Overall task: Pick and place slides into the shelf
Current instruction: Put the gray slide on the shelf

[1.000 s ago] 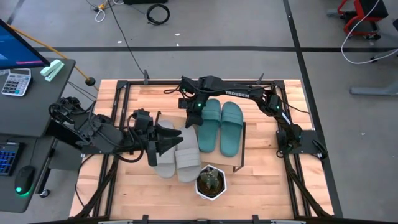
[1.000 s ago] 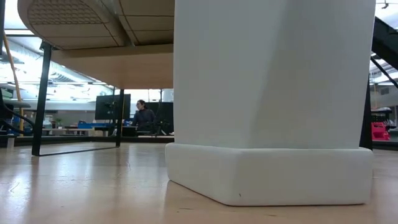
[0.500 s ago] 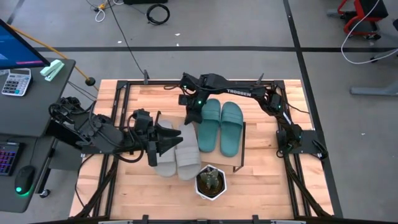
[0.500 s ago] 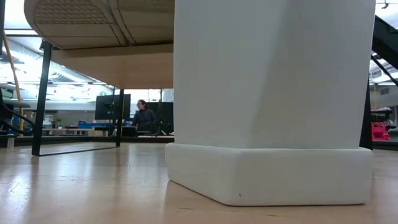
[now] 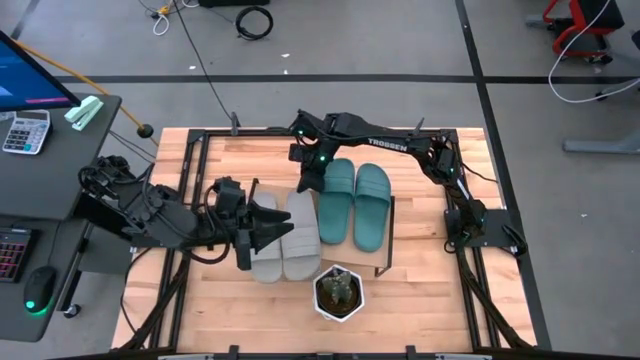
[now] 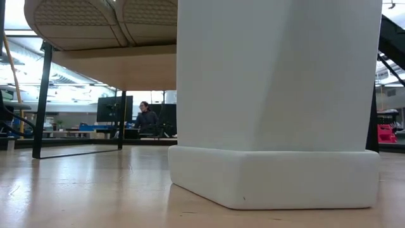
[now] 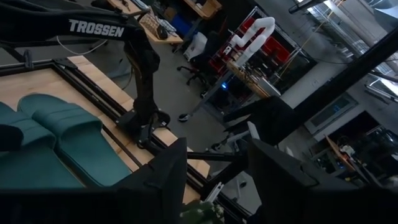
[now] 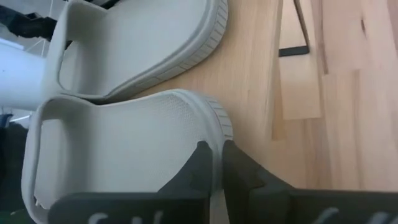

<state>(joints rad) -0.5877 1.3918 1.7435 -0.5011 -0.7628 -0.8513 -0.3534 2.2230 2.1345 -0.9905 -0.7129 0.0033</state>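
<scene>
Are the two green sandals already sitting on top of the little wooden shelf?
Yes, seen from above, both teal-green slides lie side by side on the shelf board.

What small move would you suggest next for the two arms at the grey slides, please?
Probably open the right claw to let go of the grey slide. The right claw pinches one slide's rim, the left claw is empty, both grey slides are on the shelf, and the teal pair already sits on the shelf.
</scene>
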